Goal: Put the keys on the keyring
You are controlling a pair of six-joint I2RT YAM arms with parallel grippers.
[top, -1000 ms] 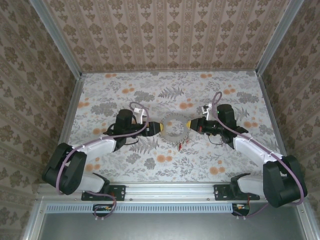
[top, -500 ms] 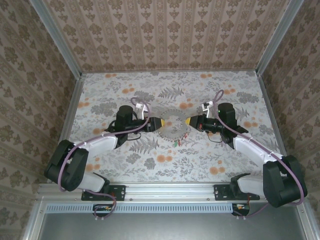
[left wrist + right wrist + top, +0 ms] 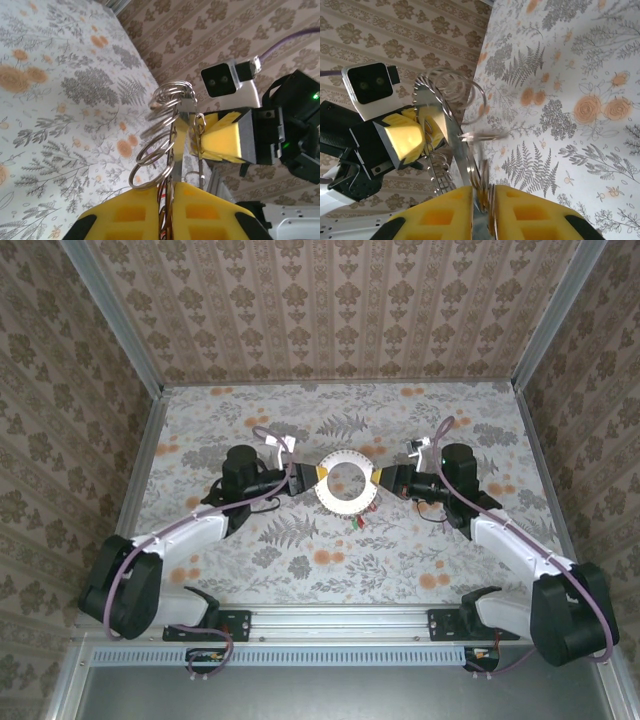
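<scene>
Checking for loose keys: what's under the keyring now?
Under the keyring, at its near edge, small red and green keys show over the table; hanging or lying, I can't tell. Table pattern shows through the hole. The band hides the rest.

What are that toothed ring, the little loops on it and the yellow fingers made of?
The ring is a thin, stiff sheet with a matt white face and a greyish edge: likely metal, perhaps plastic. The loops are shiny silver wire, steel by the look. The fingers look like matt yellow plastic with moulded recesses, possibly printed.
</scene>
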